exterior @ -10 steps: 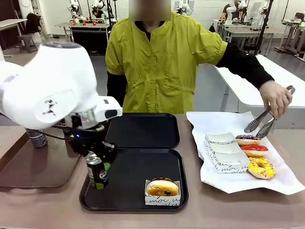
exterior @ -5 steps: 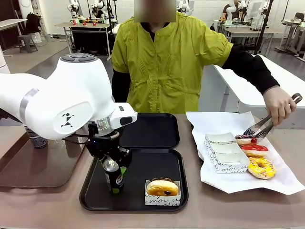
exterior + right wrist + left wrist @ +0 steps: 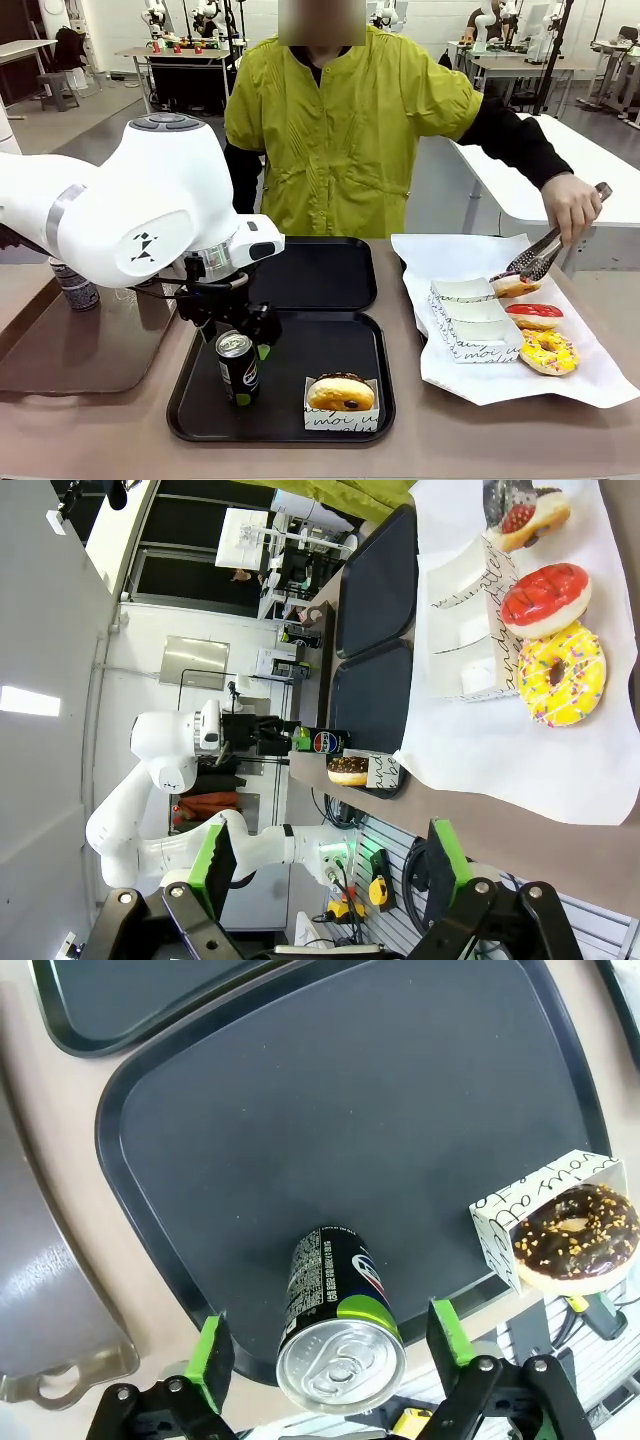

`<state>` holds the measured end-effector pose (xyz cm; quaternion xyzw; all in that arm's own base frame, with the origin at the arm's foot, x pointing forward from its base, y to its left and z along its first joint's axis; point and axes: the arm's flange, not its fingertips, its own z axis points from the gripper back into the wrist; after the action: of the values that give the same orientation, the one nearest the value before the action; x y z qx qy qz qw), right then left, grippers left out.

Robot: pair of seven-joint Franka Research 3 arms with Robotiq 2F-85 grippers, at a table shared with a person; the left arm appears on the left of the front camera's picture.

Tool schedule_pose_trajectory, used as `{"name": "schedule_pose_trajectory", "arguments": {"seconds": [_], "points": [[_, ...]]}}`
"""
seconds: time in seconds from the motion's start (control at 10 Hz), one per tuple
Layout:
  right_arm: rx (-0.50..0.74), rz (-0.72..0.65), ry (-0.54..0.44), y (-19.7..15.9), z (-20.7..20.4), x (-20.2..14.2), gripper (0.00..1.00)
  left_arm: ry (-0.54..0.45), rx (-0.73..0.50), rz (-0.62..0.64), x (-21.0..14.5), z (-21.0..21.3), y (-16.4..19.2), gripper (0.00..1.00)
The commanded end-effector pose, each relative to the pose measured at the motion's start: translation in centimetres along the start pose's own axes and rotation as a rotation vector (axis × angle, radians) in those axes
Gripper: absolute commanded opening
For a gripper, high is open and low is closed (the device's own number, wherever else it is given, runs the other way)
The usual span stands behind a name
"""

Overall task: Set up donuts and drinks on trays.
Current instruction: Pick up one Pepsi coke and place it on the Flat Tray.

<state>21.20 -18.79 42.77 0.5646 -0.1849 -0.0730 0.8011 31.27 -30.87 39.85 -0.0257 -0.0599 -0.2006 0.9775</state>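
A dark drink can (image 3: 237, 366) stands upright at the left of the near black tray (image 3: 330, 345). My left gripper (image 3: 242, 335) straddles the can's top, jaws open. In the left wrist view its green pads (image 3: 211, 1347) stand clear of the can (image 3: 338, 1335) on both sides. A chocolate donut (image 3: 341, 392) in a white holder sits at the tray's front right. The far tray (image 3: 305, 270) is bare. The person's tongs (image 3: 545, 248) hold a donut (image 3: 512, 285) over the white paper. My right gripper (image 3: 330, 880) is open, holding nothing.
On the white paper (image 3: 600, 375) lie a red donut (image 3: 533, 315), a yellow donut (image 3: 548, 351) and empty white holders (image 3: 468, 315). A glossy brown tray (image 3: 70, 350) at the left carries another can (image 3: 75, 285).
My left gripper carried the can rightward, set it on the near tray and opened. The person's tongs closed on a donut and lifted it.
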Motion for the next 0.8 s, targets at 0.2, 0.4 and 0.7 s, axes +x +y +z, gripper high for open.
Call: {"name": "schedule_pose_trajectory", "arguments": {"seconds": [0.2,0.4,0.7], "points": [[0.02,0.013,-0.006,0.0,0.0,0.1,1.0,-0.004,0.063,0.025,-0.5,1.9,0.6,1.0],[0.02,0.013,-0.006,0.0,0.0,0.1,1.0,-0.028,0.098,0.075,-1.4,6.0,1.6,1.0],[0.02,0.013,-0.006,0.0,0.0,0.1,1.0,-0.091,0.078,0.153,-2.3,11.2,4.6,1.0]]}}
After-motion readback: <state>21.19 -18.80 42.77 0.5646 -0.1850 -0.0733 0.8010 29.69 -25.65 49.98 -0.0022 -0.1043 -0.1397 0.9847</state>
